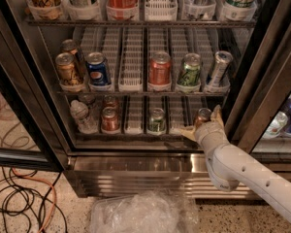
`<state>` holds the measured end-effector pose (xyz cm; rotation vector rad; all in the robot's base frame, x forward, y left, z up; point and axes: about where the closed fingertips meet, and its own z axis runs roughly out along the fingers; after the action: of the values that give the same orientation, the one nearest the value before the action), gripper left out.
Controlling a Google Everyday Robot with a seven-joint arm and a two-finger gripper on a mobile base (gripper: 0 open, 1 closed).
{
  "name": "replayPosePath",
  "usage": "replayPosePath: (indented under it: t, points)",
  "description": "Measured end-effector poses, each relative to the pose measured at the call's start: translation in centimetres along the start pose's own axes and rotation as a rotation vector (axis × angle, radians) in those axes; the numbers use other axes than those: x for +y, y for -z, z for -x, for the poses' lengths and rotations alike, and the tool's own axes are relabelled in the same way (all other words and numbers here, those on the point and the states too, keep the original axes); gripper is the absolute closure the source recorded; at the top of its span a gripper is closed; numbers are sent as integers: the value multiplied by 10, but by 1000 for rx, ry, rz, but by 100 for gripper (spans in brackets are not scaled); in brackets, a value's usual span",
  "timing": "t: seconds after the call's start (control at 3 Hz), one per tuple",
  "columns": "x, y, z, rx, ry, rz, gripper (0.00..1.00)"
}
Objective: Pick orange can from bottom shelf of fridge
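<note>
The orange can (202,116) is coppery with a silver rim. The cream-white end effector (202,124) straddles it, on a plain white arm (252,171). Left of the orange can stand a green can (156,121) and a redder can (109,120) in white slotted trays (134,115). Above the orange can are a silver can (217,67), a red can (160,69), a blue can (98,69) and a golden-brown can (68,68). The fridge (259,89) frame is black, its base (136,178) shiny ribbed steel. Below-left of the orange can, the speckled beige floor (72,218) carries black and orange cables (19,203).

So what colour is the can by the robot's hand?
The can is coppery orange, silver-rimmed; camera view. The gripper is right beside it.
</note>
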<state>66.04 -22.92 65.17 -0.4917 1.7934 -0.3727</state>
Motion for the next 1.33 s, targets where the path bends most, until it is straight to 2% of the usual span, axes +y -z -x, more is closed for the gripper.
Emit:
replayPosePath:
  t: [1.0, 1.33]
  points:
    - [8, -10, -6, 34, 3, -9, 0]
    - [15, -29, -32, 114, -31, 9, 0]
